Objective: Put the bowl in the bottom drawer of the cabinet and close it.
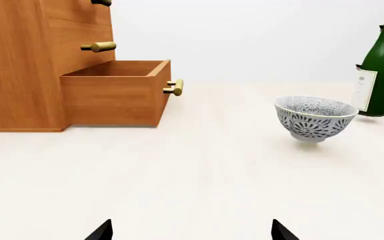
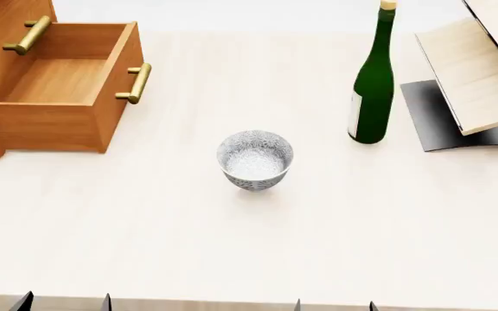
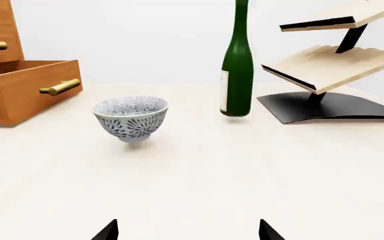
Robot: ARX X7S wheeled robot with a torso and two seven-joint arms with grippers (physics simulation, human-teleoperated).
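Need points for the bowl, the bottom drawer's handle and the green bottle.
bowl (image 2: pixel 255 160): head view, on its inside.
bottom drawer handle (image 2: pixel 137 83): head view, middle of the brass bar.
green bottle (image 3: pixel 237 75): right wrist view, on the glass body above the label.

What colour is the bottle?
Dark green bottle with a white label; the right wrist view shows it best.

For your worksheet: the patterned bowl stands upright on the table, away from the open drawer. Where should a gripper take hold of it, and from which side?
Probably the rim of the bowl, from above, one finger inside and one outside. It stands upright with its mouth open and nothing inside, while its wall curves down to a narrow foot, so a side squeeze might slip. The bottle stands apart.
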